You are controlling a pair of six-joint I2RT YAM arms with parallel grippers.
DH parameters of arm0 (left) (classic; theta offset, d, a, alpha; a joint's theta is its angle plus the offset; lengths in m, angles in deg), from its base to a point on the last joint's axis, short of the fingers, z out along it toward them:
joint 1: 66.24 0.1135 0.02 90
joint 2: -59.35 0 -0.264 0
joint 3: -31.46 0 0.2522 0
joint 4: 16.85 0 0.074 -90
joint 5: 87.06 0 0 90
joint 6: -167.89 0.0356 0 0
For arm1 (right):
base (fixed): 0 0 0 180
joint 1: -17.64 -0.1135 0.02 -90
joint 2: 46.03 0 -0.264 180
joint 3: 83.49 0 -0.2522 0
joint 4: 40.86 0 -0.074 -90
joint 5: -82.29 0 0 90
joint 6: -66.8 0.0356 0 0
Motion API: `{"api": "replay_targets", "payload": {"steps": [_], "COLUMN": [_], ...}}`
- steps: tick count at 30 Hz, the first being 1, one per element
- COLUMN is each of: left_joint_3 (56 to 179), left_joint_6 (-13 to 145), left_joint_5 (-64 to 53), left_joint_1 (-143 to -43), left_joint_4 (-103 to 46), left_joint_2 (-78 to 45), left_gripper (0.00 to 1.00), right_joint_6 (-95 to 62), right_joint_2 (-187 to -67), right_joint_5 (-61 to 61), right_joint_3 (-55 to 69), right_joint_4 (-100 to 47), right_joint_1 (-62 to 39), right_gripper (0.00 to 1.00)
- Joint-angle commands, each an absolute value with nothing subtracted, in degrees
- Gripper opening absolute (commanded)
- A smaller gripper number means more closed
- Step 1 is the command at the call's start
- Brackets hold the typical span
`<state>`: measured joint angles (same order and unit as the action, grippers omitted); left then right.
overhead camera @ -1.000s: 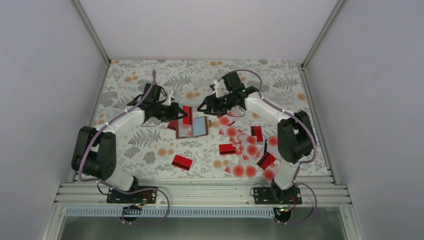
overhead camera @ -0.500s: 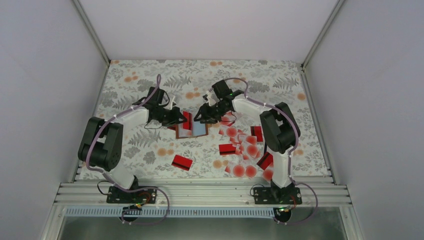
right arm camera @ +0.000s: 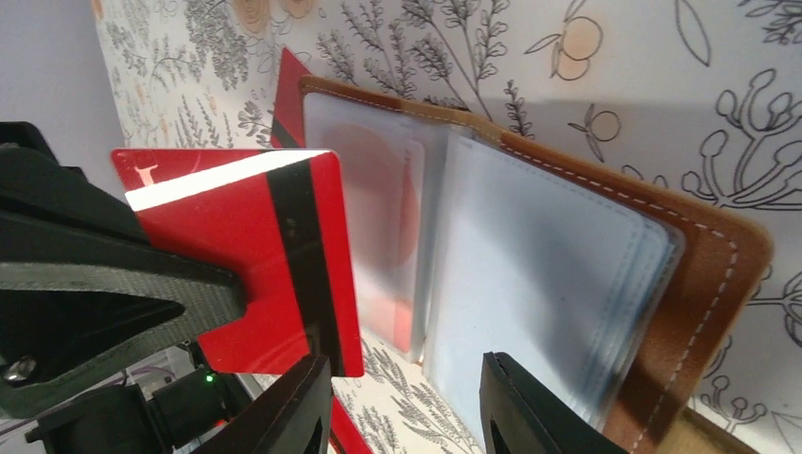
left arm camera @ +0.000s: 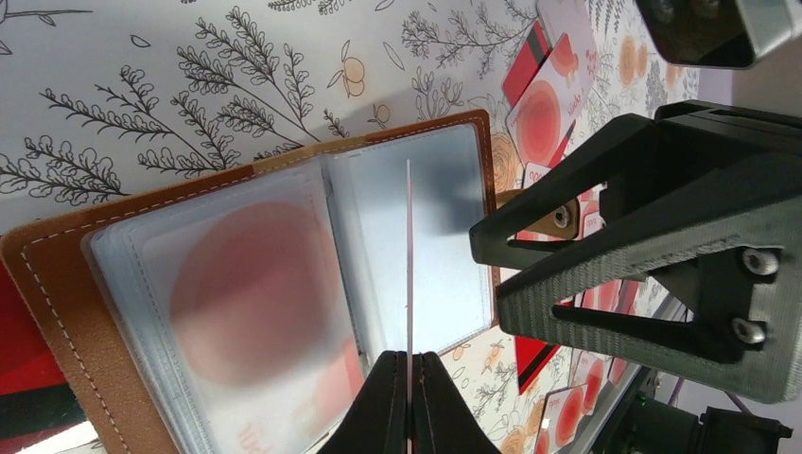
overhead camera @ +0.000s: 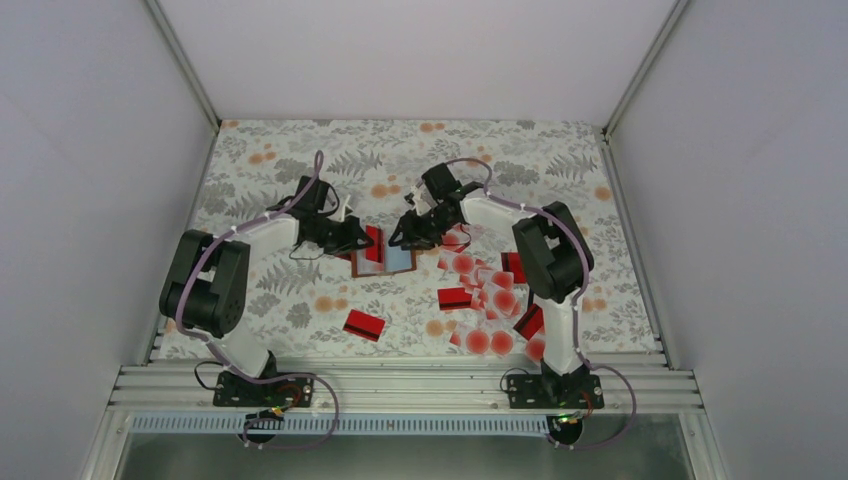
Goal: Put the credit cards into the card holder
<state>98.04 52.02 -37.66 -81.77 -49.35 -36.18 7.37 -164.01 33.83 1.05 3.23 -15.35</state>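
Observation:
The brown card holder [overhead camera: 385, 256] lies open on the flowered cloth, its pale clear pockets up; the left pocket [left arm camera: 246, 293] holds a card with a red dot. My left gripper [left arm camera: 409, 364] is shut on a red card with a black stripe [right arm camera: 274, 255], seen edge-on [left arm camera: 409, 255] in the left wrist view, upright over the holder's left page. My right gripper [right arm camera: 407, 378] is open and empty, just above the holder's [right arm camera: 586, 274] right page, facing the left gripper [right arm camera: 85, 274]. Many loose credit cards [overhead camera: 490, 295] lie to the right.
One red card [overhead camera: 364, 324] lies alone in front of the holder. Another red card [right arm camera: 288, 76] sticks out from under the holder's left edge. White enclosure walls stand on three sides. The right gripper's body [left arm camera: 662, 236] is close beside the held card.
Both arms have folded in and come down closer to the open holder from either side. The left gripper still holds the red card, now over the holder.

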Motion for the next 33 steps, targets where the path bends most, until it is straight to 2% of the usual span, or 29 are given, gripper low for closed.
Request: {"api": "replay_targets", "payload": {"steps": [1,33], "left_joint_3": [97.3,97.7], "left_joint_6": [53.2,49.6], "left_joint_5": [-38.8,-41.9], "left_joint_1": [-81.5,-81.5], "left_joint_4": [-47.6,-45.0], "left_joint_2": [-36.9,-45.2], "left_gripper": [0.02,0.02], "right_joint_6": [5.7,2.9], "right_joint_2": [-165.9,-167.3], "right_joint_5": [32.2,26.8], "right_joint_3": [1.2,5.8], "right_joint_4": [3.7,4.4], "right_joint_1": [-15.7,-15.4], "right_gripper": [0.40,0.38]}}
